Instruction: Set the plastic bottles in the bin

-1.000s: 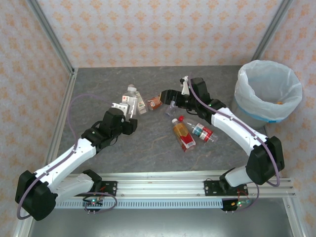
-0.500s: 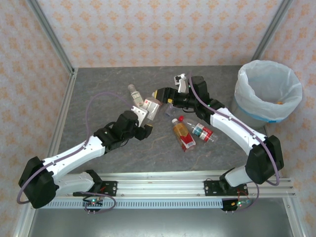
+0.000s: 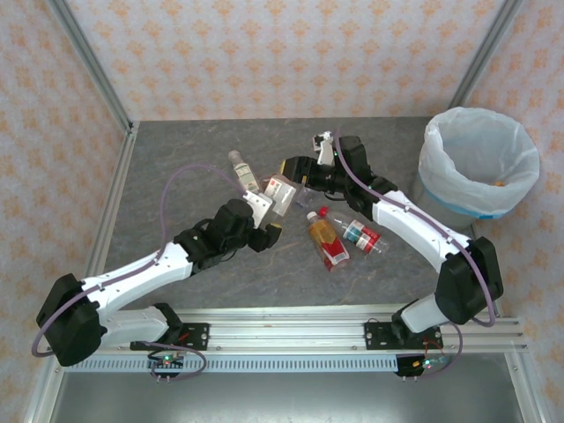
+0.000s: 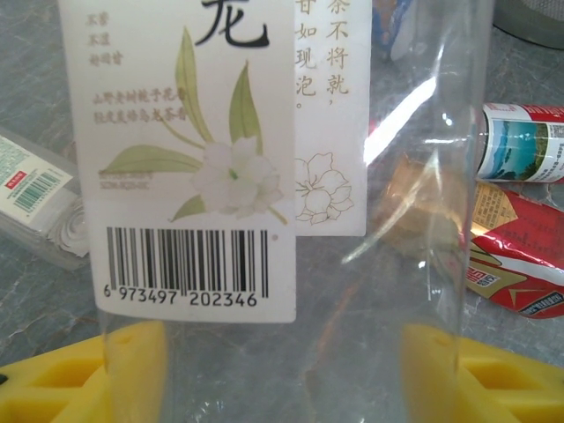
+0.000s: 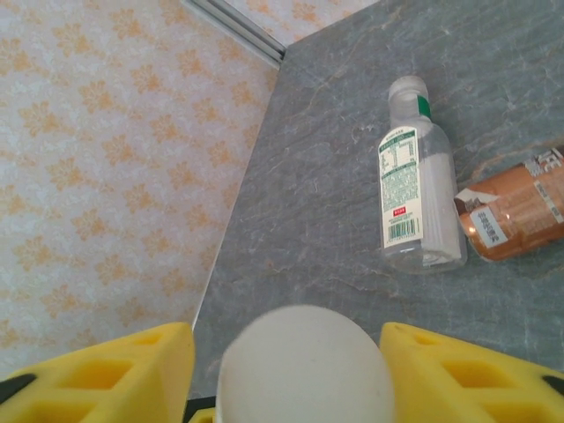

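Observation:
My left gripper is shut on a clear bottle with a white flower label, held off the table. Its white cap sits between the yellow fingers of my right gripper, which is open; a strip of table shows beside the cap. Lying on the table are a clear white-labelled bottle, an orange-brown one, a white-capped orange and red one and a blue and red labelled one. The bin stands at the far right.
Patterned walls with metal corner posts close in the grey table on three sides. Both arms meet over the middle of the table. Something orange lies inside the bin.
My left arm has carried the white-labelled bottle right and forward until its cap sits between the right gripper's fingers. The right gripper shifted slightly left.

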You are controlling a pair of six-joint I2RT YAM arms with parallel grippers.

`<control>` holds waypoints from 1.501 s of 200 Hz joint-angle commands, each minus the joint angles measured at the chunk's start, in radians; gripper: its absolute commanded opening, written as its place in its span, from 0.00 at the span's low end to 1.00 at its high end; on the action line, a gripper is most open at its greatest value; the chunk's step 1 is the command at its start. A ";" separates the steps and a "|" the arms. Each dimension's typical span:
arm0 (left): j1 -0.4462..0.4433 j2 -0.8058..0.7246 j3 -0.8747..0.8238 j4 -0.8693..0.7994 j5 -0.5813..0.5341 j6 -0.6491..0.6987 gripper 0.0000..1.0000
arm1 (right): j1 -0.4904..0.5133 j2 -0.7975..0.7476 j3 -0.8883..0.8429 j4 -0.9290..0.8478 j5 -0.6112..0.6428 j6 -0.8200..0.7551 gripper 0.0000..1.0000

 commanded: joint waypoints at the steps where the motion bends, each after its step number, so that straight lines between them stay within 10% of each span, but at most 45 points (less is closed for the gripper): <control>1: -0.008 0.006 0.035 0.034 -0.005 0.005 0.00 | 0.005 0.012 -0.003 0.061 -0.001 0.006 0.51; 61: -0.008 0.008 0.051 0.023 -0.007 -0.004 0.00 | 0.006 0.017 -0.020 0.064 -0.021 0.002 0.54; 137: -0.009 0.019 0.067 0.027 -0.001 -0.033 0.00 | 0.007 -0.001 -0.032 0.061 0.038 -0.034 0.10; 178: -0.008 0.001 0.068 0.049 -0.005 -0.048 0.33 | 0.007 -0.036 -0.040 0.046 0.112 -0.061 0.00; 230: -0.005 -0.073 0.016 0.095 -0.048 -0.070 0.99 | -0.001 -0.120 -0.057 -0.019 0.325 -0.130 0.00; 300: 0.029 -0.210 -0.088 0.172 -0.323 -0.178 1.00 | -0.006 -0.262 -0.076 -0.070 0.570 -0.243 0.00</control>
